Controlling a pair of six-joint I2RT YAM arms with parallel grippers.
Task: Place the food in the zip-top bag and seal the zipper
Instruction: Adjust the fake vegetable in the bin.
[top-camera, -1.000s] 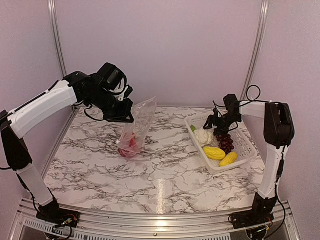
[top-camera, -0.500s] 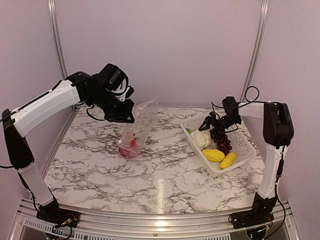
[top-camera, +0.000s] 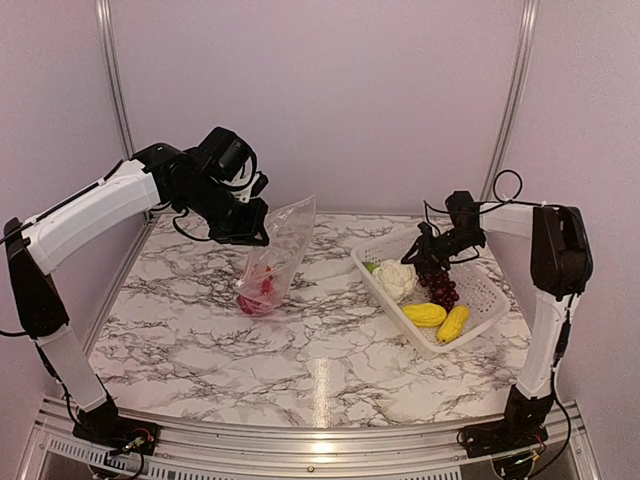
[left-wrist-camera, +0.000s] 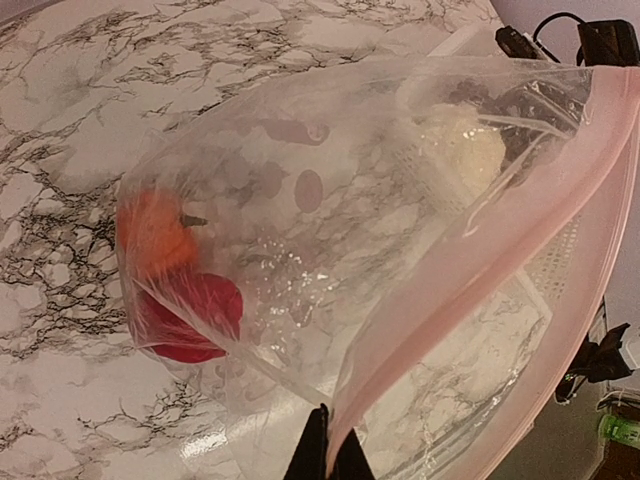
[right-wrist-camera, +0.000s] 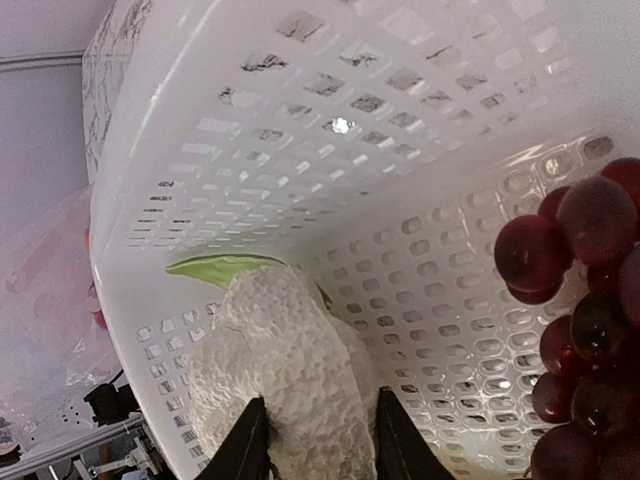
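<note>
Marble table (top-camera: 330, 350) | left pincer (left-wrist-camera: 328, 462) clenched on zip-top bag (left-wrist-camera: 330, 220) (orange fruit (left-wrist-camera: 155, 235) inside) | right pincer (right-wrist-camera: 320, 445) astride cauliflower (right-wrist-camera: 285, 360), grip unclear

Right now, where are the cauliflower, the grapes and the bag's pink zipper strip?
cauliflower (right-wrist-camera: 285, 365), right wrist view, bumpy white head.
grapes (top-camera: 438, 286), top external view, middle of bunch.
zipper strip (left-wrist-camera: 462, 300), left wrist view, middle of pink band.

We see a white lattice basket (top-camera: 486, 286) right under the right claw (top-camera: 428, 262), sitting on the marble worktop (top-camera: 300, 350) below it.
</note>
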